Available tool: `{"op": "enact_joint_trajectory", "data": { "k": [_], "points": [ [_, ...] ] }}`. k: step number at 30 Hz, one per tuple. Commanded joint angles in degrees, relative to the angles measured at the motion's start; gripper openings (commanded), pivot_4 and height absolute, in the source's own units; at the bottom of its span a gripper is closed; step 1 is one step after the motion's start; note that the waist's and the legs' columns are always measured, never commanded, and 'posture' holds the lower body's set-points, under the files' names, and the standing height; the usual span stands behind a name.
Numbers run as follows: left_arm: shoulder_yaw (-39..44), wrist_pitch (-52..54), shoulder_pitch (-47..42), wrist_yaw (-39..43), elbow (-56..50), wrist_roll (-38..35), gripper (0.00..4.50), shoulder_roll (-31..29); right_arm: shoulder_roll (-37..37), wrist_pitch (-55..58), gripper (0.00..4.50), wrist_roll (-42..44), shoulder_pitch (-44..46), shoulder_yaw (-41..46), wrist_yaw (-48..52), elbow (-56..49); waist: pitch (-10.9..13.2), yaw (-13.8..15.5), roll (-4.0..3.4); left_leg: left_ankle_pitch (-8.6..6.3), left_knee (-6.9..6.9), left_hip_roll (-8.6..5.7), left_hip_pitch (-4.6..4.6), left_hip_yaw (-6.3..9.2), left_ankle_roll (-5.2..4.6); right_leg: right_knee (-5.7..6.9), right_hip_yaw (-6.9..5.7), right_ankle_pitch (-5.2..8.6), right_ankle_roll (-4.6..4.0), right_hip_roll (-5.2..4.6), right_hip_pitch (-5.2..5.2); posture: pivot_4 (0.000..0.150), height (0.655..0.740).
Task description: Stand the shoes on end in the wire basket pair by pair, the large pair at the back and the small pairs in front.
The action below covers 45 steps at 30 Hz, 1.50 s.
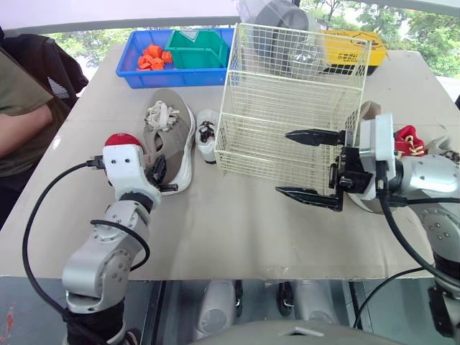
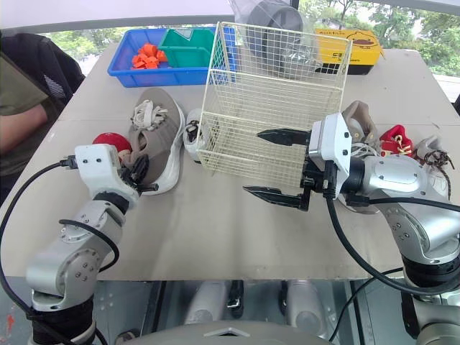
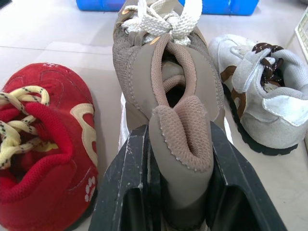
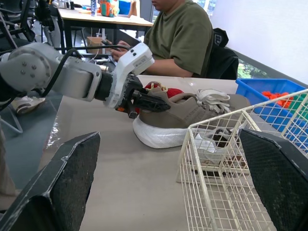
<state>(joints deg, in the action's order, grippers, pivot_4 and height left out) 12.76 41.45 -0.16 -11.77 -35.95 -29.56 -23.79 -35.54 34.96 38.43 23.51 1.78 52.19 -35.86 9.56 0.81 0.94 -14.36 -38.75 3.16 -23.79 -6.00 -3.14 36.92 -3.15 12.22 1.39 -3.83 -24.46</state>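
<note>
The large taupe sneaker [image 1: 169, 135], knit with cream laces and a thick white sole, lies flat on its sole on the left half of the tabletop [image 1: 237, 230], toe toward the far edge. A small red shoe [image 3: 45, 144] and a small white shoe [image 3: 262, 103] sit just beside it. The left gripper [image 3: 180, 192] reaches in from the near-left corner and clamps the sneaker's padded heel. The right gripper [image 2: 252, 162] comes from the right edge, fingers spread wide and holding nothing, before the cream wire basket [image 1: 287, 100] at mid-table.
</note>
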Motion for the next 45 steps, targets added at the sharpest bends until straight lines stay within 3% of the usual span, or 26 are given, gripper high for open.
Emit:
{"op": "enact_joint_trajectory", "data": {
  "k": [1,4,8,12,18,23,27,33,39,41,45],
  "points": [
    [1.56,-11.05,-0.57,1.35,-5.56,6.31,0.67,1.51,0.01,-2.07,4.5,0.92,0.9,0.84,-0.06,0.04,0.1,0.04,0.17,0.0,0.0,0.0,-0.04,0.02,0.0,-0.01,-0.02,0.0,0.0,-0.02,-0.01,0.15,0.74],
    [4.51,-16.52,-2.43,3.42,-7.75,8.28,0.67,1.01,0.13,-2.49,4.5,1.53,1.88,1.2,0.17,1.28,0.27,-0.02,0.47,0.0,0.0,0.01,-0.13,0.04,0.0,-0.02,-0.06,0.0,-0.01,-0.06,-0.08,0.15,0.74],
    [8.9,-18.8,-8.41,10.17,-8.84,4.06,0.67,-2.75,-0.66,-1.57,4.5,2.06,5.79,1.05,0.52,4.59,0.29,0.0,0.5,0.0,0.0,0.0,-0.21,0.03,0.0,-0.06,-0.11,-0.01,-0.01,-0.14,-0.14,0.15,0.74],
    [9.18,-20.76,-13.86,24.79,-7.39,-2.81,0.67,-10.34,-5.47,0.29,4.5,2.27,13.96,1.91,4.54,10.57,0.31,0.04,0.5,0.0,0.0,-0.04,-0.21,0.03,-0.01,-0.06,-0.14,-0.01,-0.01,-0.12,-0.13,0.15,0.74],
    [9.24,-24.98,-21.79,49.7,3.56,-9.53,0.67,-21.88,-13.56,8.15,4.5,3.59,38.83,1.71,9.82,26.46,0.46,-0.24,0.33,-0.01,0.03,-0.07,-0.23,-0.11,-0.04,-0.1,-0.07,-0.01,0.0,-0.07,-0.25,0.15,0.74],
    [4.04,-30.46,-32.4,65.69,15.03,-8.2,0.67,-25.91,-13.01,10.44,4.5,-2.66,59.04,-7.62,19.27,41.14,0.57,-0.55,0.19,-0.01,0.26,-0.01,-0.22,-0.18,-0.02,-0.09,-0.03,-0.12,0.22,0.23,-0.41,0.15,0.74],
    [-2.19,-43.16,-39.35,78.8,25.36,-0.79,0.67,-26.84,-10.58,10.23,4.5,-13.19,73.72,-20.4,30.06,54.57,0.65,-1.41,0.03,0.02,0.27,-0.05,-0.56,-0.62,-0.01,-0.05,0.08,-0.15,0.25,0.25,-0.82,0.15,0.74],
    [-6.07,-58.21,-46.81,86.46,36.5,5.47,0.67,-24.74,-3.83,5.05,4.5,-23.52,83.33,-32.57,39.93,69.5,0.66,-1.62,0.04,0.16,0.11,-0.03,-1.19,-0.85,0.24,-0.05,0.12,-0.17,0.28,0.23,-1.35,0.15,0.74],
    [-7.04,-67.92,-49.23,88.01,40.68,7.9,0.67,-22.79,-2.71,4.54,4.5,-20.72,83.7,-47.5,40.31,73.41,0.66,-1.45,0.04,0.16,0.08,0.02,-1.37,-0.9,0.24,-0.08,0.02,-0.16,0.3,0.16,-1.43,0.15,0.74],
    [-6.89,-71.38,-49.25,87.98,40.91,8.52,0.67,-22.59,-1.13,1.15,3.99,-22.75,83.36,-49.41,40.31,76.63,0.66,-1.54,0.05,0.16,-0.03,0.04,-1.43,-0.88,0.23,-0.06,-0.02,-0.16,0.3,0.16,-1.46,0.15,0.74],
    [-6.05,-79.11,-49.08,87.21,42.24,10.29,0.67,-23.07,-1.74,-5.2,2.35,-21.24,83.25,-52.54,40.31,78.81,0.65,-1.64,0.05,0.16,-0.25,0.07,-1.43,-0.85,0.23,0.14,-0.04,-0.16,0.31,0.17,-1.46,0.15,0.74]
  ]
}}
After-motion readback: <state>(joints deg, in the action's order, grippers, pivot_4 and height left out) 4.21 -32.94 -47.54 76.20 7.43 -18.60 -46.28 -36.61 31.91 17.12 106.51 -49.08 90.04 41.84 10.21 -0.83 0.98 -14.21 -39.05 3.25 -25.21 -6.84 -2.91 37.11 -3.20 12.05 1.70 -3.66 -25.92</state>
